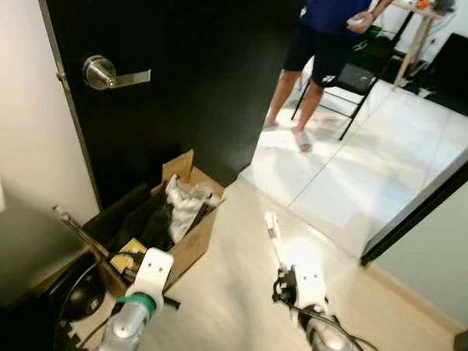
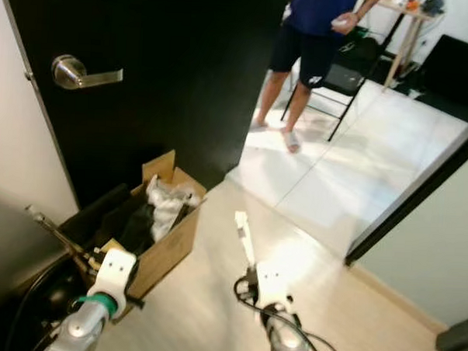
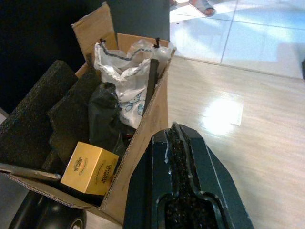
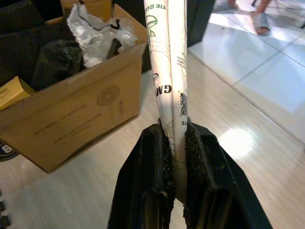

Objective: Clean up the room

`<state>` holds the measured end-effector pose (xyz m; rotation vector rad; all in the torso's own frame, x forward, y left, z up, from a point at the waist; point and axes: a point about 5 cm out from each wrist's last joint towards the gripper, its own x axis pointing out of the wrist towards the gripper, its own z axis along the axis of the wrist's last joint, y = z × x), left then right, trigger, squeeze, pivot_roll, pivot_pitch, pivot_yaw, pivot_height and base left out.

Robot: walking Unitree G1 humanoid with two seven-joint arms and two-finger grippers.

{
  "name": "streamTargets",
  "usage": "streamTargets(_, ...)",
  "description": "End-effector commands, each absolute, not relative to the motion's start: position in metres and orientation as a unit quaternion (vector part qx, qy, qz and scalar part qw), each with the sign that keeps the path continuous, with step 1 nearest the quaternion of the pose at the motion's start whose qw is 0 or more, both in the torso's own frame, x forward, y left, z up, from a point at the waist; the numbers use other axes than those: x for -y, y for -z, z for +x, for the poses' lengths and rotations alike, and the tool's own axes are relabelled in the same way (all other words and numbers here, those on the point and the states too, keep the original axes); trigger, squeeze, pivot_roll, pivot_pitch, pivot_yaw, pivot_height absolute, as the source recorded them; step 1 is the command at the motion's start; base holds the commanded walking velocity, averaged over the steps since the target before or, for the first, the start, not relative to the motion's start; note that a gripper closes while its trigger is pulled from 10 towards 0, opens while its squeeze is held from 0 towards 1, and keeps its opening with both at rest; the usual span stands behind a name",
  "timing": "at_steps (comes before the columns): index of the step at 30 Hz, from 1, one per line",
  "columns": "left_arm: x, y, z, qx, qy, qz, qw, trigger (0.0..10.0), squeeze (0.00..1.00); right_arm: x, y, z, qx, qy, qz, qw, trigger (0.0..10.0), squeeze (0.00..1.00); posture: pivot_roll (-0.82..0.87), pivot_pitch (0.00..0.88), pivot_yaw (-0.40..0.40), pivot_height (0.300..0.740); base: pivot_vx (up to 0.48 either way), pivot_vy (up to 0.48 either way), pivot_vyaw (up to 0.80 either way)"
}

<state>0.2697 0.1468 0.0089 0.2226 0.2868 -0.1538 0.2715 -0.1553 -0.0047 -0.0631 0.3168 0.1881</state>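
Observation:
An open cardboard box stands on the wood floor against the black door. It holds a crumpled white plastic bag, a black bag, dark foam pieces and a small yellow carton. My right gripper is shut on a long, flat white paper sleeve with green print. It holds the sleeve low over the floor, to the right of the box. Beside the box's near right corner, my left gripper is shut with nothing between its fingers.
A black door with a silver lever handle rises behind the box. A person stands on the white tiles past the doorway, near a black folding chair. A dark round object and a metal rod lie left of the box.

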Motion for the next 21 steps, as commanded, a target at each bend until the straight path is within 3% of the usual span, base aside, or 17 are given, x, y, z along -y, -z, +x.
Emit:
streamTargets(1, -0.1434, -0.0076, 0.2689, -0.147, 0.084, 0.109, 0.980, 10.0, 0.00, 0.1601, 0.0059, 0.2702, -0.162, -0.088, -0.033, 0.982, 10.0, 0.00, 0.05, 0.008, -0.068, 0.726, 0.000, 0.000, 0.00)
streamTargets(21, -0.1444, -0.0071, 0.2687, -0.149, 0.074, 0.106, 0.980, 10.0, 0.00, 0.1600, 0.0058, 0.2708, -0.162, -0.088, -0.035, 0.982, 10.0, 0.00, 0.05, 0.007, -0.069, 0.726, 0.000, 0.000, 0.00)
